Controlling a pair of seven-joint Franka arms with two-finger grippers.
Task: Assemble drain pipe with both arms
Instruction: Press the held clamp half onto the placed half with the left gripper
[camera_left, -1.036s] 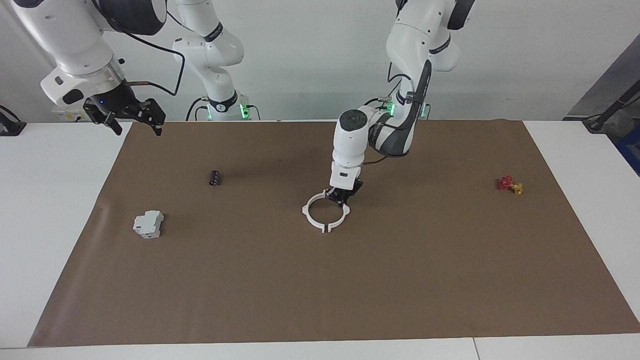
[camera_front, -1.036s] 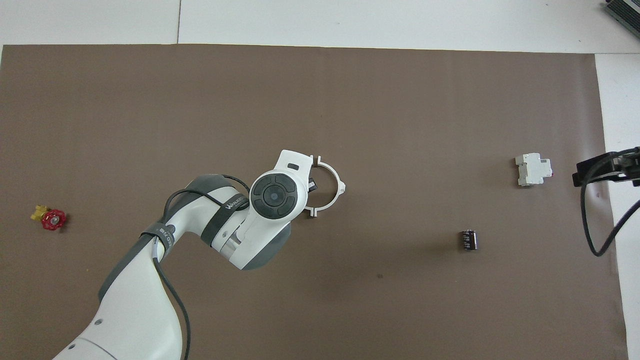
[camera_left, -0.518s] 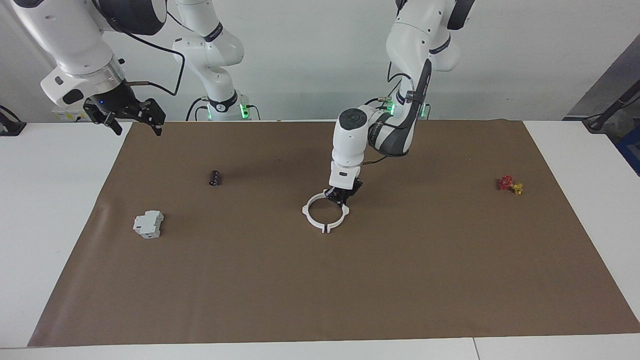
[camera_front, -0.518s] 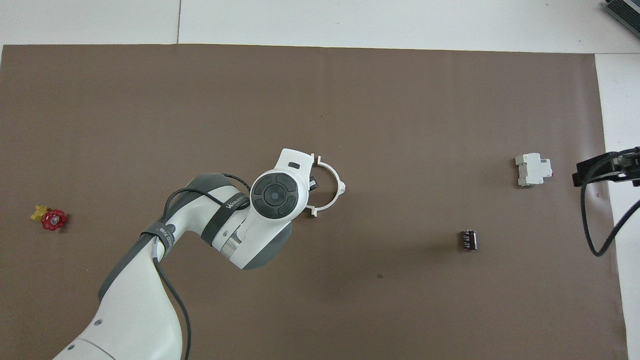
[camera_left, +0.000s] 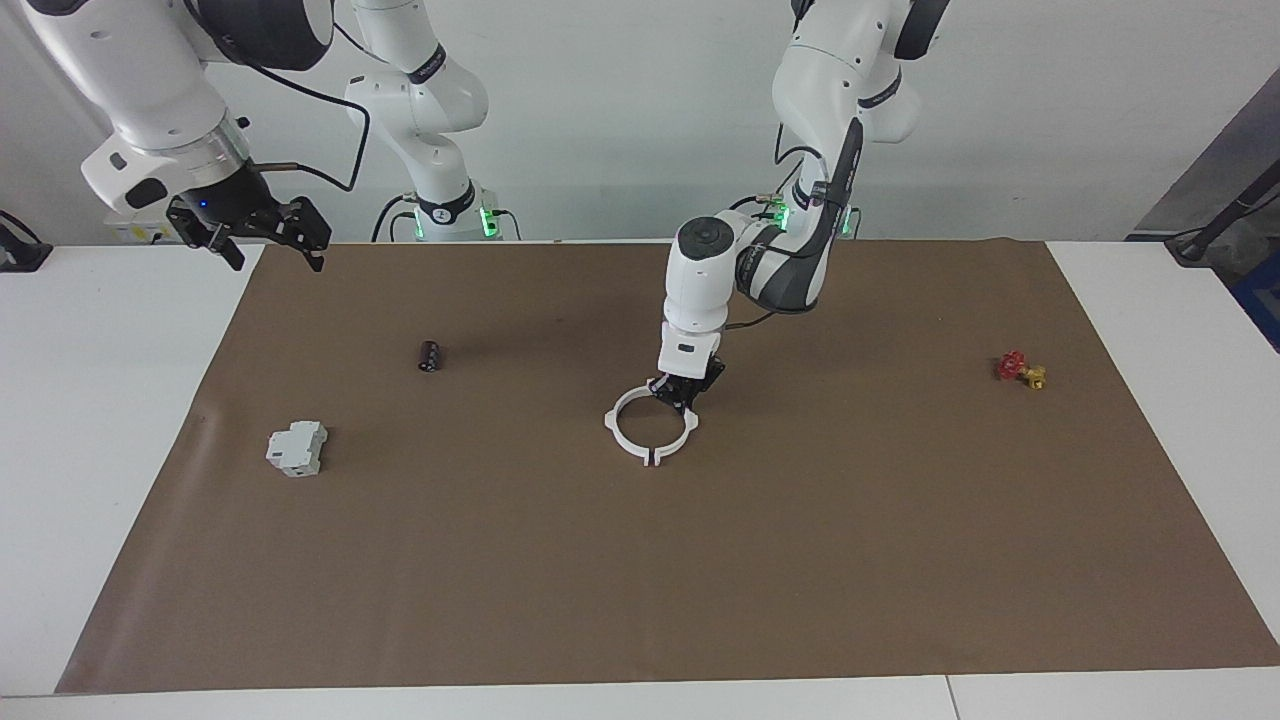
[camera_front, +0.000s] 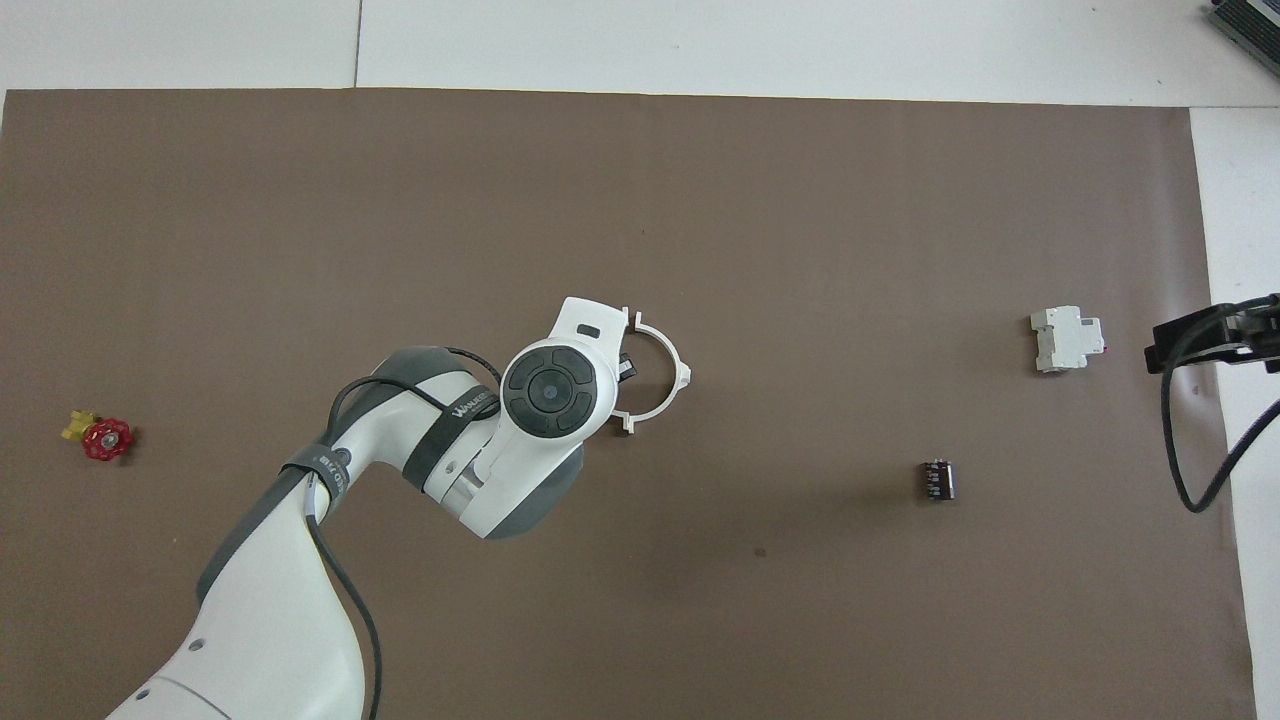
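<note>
Worktop (camera_left: 1150, 300): brown mat covers it.
Left claw (camera_left: 684, 397): clenched on the drain pipe's rim, mid-mat.
Right claw (camera_left: 262, 232): released, waiting over the mat's edge.
Drain pipe (camera_left: 632, 445): ring lying flat at mat's centre.

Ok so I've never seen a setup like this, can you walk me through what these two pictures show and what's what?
These are two white robot arms at a table covered with a brown mat. One picture looks at them from across the table; the other looks down from above their end. The left gripper is down at a white ring in the middle of the mat, shut on its rim nearest the robots. The right gripper waits open in the air over the mat's edge. Also on the mat: a grey-white block, a small black cylinder, and a red and yellow part toward the left arm's end.
</note>
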